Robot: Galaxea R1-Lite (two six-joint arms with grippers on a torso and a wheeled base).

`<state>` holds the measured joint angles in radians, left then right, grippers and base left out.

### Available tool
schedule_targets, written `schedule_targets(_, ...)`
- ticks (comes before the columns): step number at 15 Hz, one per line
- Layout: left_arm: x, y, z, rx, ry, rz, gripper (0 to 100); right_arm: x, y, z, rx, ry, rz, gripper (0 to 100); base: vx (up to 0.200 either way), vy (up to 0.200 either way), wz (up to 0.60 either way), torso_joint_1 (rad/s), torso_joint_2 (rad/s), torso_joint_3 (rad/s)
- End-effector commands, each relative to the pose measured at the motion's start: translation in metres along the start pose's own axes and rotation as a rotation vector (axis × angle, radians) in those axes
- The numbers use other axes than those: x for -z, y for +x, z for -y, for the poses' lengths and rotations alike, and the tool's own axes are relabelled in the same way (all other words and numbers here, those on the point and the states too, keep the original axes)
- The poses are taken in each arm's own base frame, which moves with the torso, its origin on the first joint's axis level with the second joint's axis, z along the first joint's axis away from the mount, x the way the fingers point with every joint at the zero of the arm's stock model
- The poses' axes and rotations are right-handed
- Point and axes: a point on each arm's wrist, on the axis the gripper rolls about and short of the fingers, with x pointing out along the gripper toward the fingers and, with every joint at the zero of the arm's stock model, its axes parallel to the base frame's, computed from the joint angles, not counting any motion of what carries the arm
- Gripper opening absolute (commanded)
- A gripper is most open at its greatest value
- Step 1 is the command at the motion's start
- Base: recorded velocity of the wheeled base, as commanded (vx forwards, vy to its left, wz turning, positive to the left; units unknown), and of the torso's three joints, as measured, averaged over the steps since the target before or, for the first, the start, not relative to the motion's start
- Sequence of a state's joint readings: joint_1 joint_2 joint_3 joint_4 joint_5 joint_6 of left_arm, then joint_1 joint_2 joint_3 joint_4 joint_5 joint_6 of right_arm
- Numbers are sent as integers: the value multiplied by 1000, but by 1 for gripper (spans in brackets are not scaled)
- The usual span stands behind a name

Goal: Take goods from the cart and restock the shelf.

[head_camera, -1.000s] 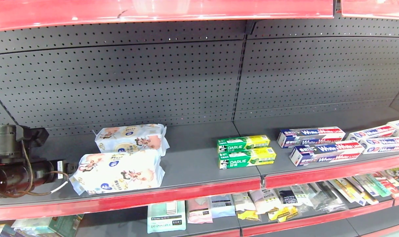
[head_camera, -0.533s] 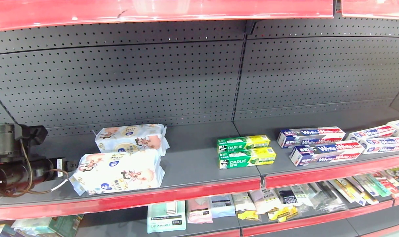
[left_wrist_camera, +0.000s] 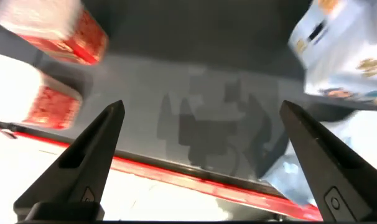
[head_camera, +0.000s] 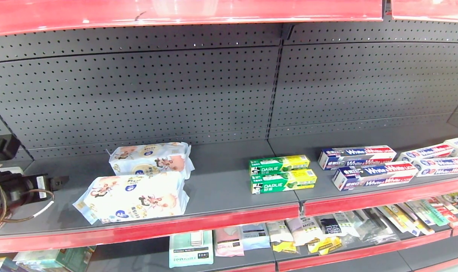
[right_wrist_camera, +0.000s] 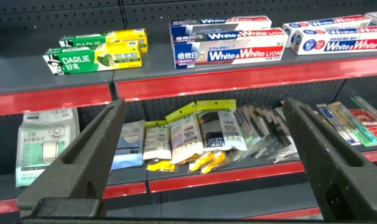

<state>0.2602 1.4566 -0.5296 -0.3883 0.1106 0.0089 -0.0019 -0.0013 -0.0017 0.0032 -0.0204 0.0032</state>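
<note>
I've got my left end effector (left_wrist_camera: 202,109) spread open over the grey metal shelf (head_camera: 221,189) near the white printed tissue pack (head_camera: 134,196), my right end effector (right_wrist_camera: 205,102) open too.

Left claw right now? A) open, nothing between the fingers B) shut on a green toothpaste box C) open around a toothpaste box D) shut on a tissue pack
A: the fingers of the left claw stand wide apart with only bare shelf between them; a tissue pack lies off to one side.
</note>
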Motion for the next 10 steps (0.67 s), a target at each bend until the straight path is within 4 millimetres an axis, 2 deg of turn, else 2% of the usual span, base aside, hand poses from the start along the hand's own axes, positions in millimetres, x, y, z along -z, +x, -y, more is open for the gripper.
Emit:
schedule_targets(1,5,-49,2,69,10,110,100,0,0,0,-1,0,-1,100,0,0,0,0,0,0)
schedule_targets(2,27,-88,8,166,45,164,100,0,0,0,1,0,-1,100,0,0,0,0,0,0)
schedule_targets(3,44,-108,10,237,75,210,100,0,0,0,-1,0,-1,100,0,0,0,0,0,0)
schedule_targets(4,52,-117,10,270,86,234,100,0,0,0,-1,0,-1,100,0,0,0,0,0,0)
schedule_targets(5,70,-134,7,342,100,291,100,0,0,0,-1,0,-1,100,0,0,0,0,0,0)
schedule_targets(7,92,-145,1,365,89,332,100,0,0,0,-1,0,-1,100,0,0,0,0,0,0)
schedule_targets(9,124,-151,-4,448,98,375,100,0,0,0,-1,0,-1,100,0,0,0,0,0,0)
schedule_targets(10,132,-152,-5,453,100,388,100,0,0,0,-1,0,-1,100,0,0,0,0,0,0)
